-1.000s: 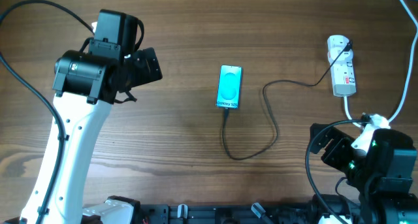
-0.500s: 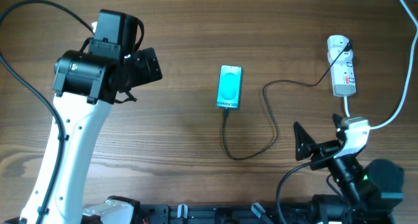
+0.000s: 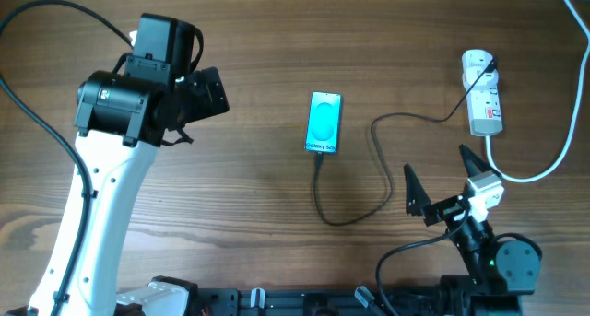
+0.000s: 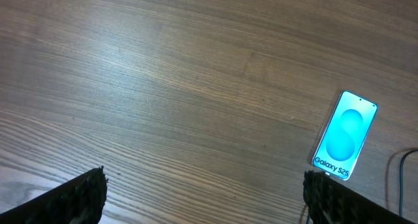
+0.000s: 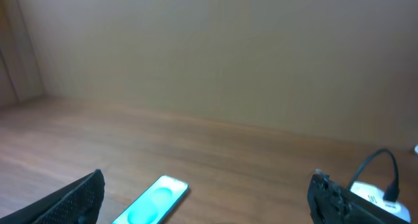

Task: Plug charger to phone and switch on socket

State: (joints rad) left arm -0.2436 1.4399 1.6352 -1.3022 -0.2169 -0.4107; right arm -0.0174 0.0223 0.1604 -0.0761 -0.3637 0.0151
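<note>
The phone (image 3: pixel 324 122) lies flat mid-table with its cyan screen lit; it also shows in the left wrist view (image 4: pixel 345 134) and the right wrist view (image 5: pixel 153 201). The thin black charger cable (image 3: pixel 380 159) loops from the black plug in the white socket (image 3: pixel 482 104) to the phone's lower edge, where its end meets the phone. The socket's edge shows in the right wrist view (image 5: pixel 371 194). My left gripper (image 3: pixel 210 93) is open and empty, high and left of the phone. My right gripper (image 3: pixel 441 178) is open and empty, below the socket and right of the cable loop.
A thick white cord (image 3: pixel 539 173) runs from the socket's lower end, curves right of my right gripper and leaves at the right edge. The left arm's black cable (image 3: pixel 37 122) arcs over the far left. Bare wooden table (image 3: pixel 249 196) lies between the left arm and the phone.
My right arm has unfolded from the lower right corner; its gripper has swung up and left with jaws spread, toward the cable loop. The left arm, phone and cable have not moved.
</note>
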